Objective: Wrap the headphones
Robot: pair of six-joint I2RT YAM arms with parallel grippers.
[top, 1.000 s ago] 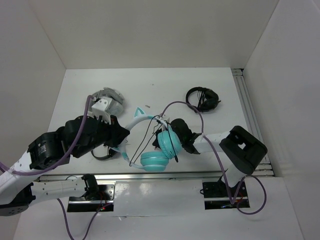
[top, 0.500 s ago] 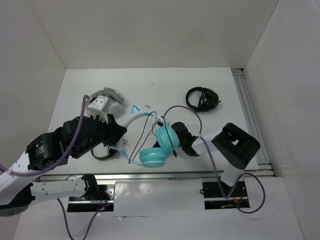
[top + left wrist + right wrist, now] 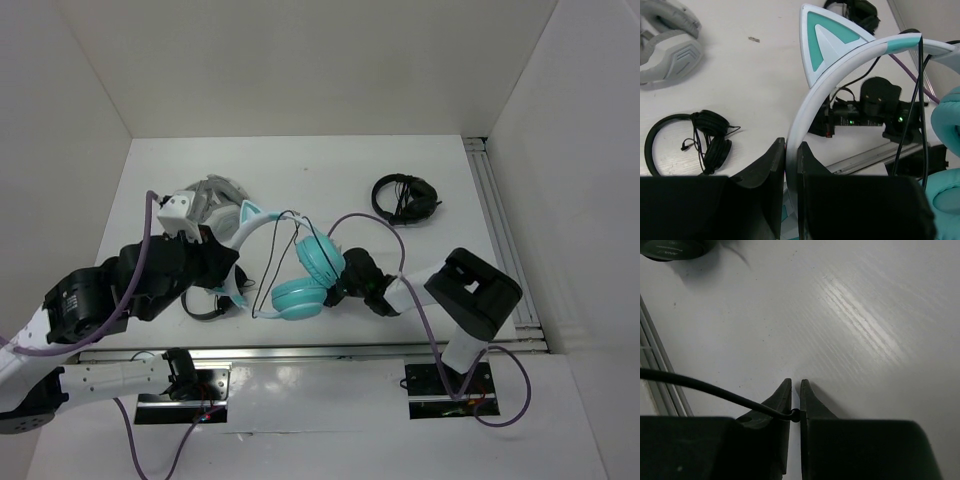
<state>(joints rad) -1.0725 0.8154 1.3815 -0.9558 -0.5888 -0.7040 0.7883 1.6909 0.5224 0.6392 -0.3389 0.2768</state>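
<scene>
My left gripper (image 3: 791, 146) is pressed together on the white headband (image 3: 840, 75) of the headphones (image 3: 300, 275), both fingers clamping the band low on one side. From there the band arches up and away to the right in my wrist view. My right gripper (image 3: 795, 385) is all but closed, pinching the thin black cable (image 3: 695, 383) between its fingers a little below the tips. The cable leaves the pinch to the left over bare table (image 3: 330, 165). From above, the headphones sit over the middle of the table, between my two grippers. The two teal earcups (image 3: 320, 258) are close together and just beside my right gripper, and the cable hangs in loose loops between the band and the cups. I cannot tell whether the cups rest on the table. A teal-and-white cat ear (image 3: 827, 40) stands up from the band beyond my left fingers. Just left of my left gripper the black headphones (image 3: 690, 142) lie flat on the table, partly under my arm in the top view. Farther back on the left lie the grey headphones (image 3: 215, 198), near the cat ear. Well apart at the far right a second black pair (image 3: 405, 197) lies near the rail (image 3: 500, 230).
</scene>
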